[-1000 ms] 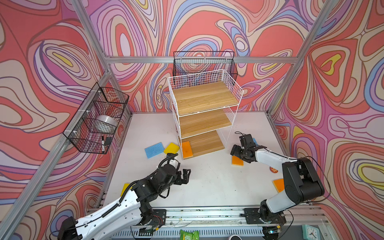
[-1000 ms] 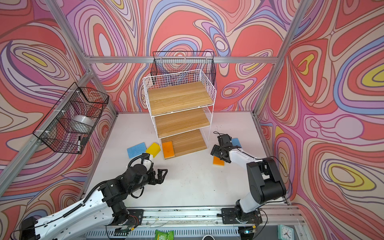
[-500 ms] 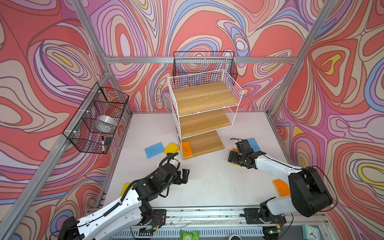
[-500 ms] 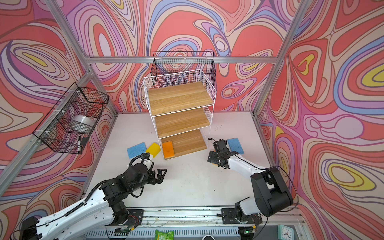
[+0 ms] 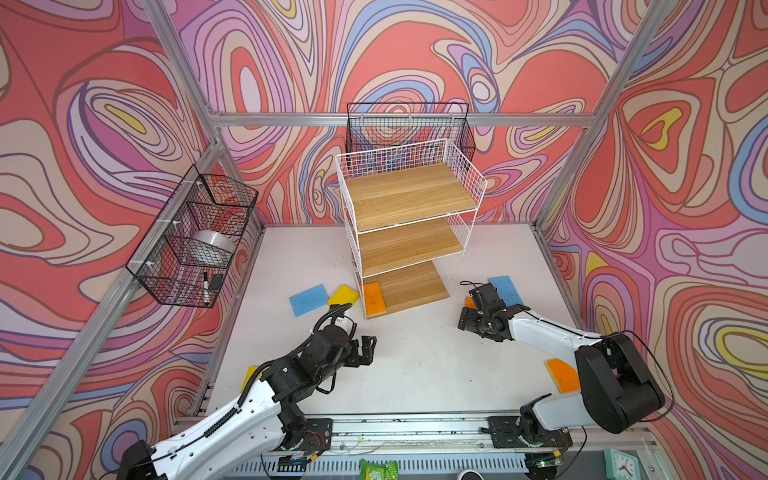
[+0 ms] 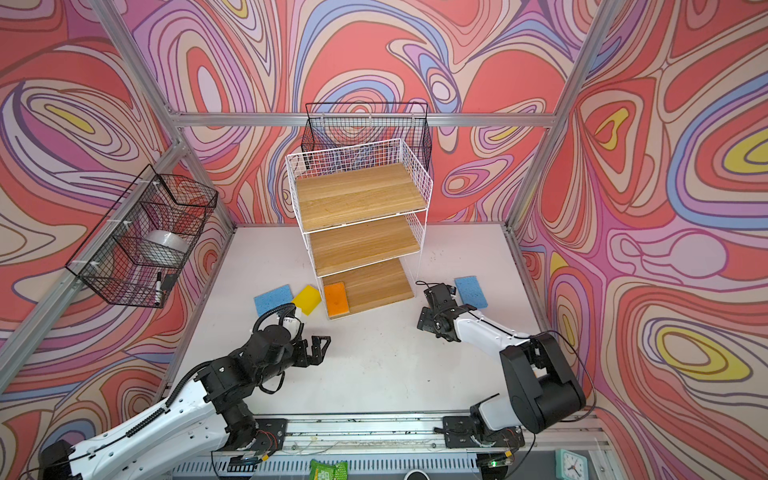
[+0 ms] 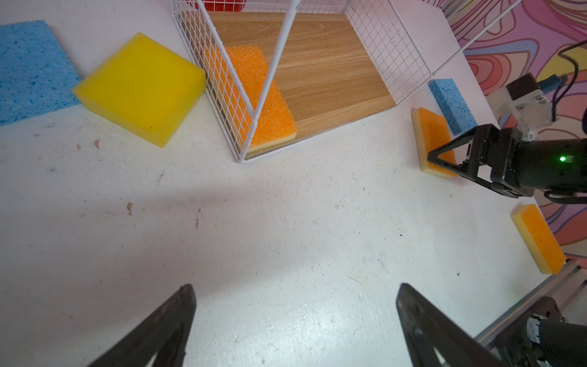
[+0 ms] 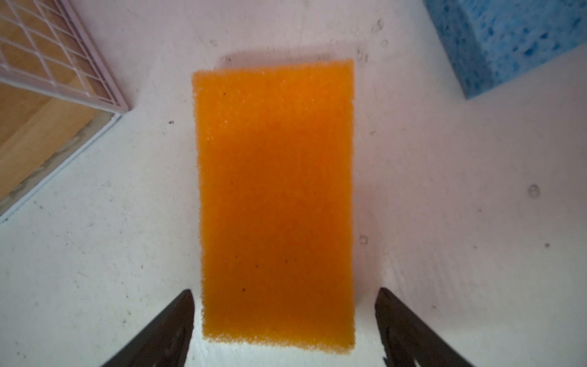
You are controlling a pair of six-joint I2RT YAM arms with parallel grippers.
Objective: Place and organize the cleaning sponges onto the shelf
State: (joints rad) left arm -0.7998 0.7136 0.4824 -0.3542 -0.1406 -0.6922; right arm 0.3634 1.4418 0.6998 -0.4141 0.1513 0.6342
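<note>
The white wire shelf [image 5: 409,232] stands at the back middle, with one orange sponge [image 5: 373,298] lying on its lowest board. My right gripper [image 8: 284,305] is open and points down at a second orange sponge [image 8: 274,203] on the table, a finger on either side of its near end without touching it. A blue sponge [image 5: 505,290] lies just behind it. A third orange sponge [image 5: 561,374] lies by the right arm's base. Left of the shelf are a blue sponge [image 7: 31,70] and a yellow sponge [image 7: 139,89]. My left gripper [image 7: 293,298] is open over bare table. Another yellow sponge [image 5: 250,374] peeks out from under the left arm.
A black wire basket [image 5: 195,241] with a tape roll and a marker hangs on the left wall. A second black basket [image 5: 407,124] hangs behind the shelf. The arms' rail [image 5: 395,428] runs along the front edge, with a green packet [image 5: 378,469] and a small clock [image 5: 621,463] below it.
The right gripper has come forward from the back end of the orange sponge on the table to its near end. The left arm has hardly moved.
</note>
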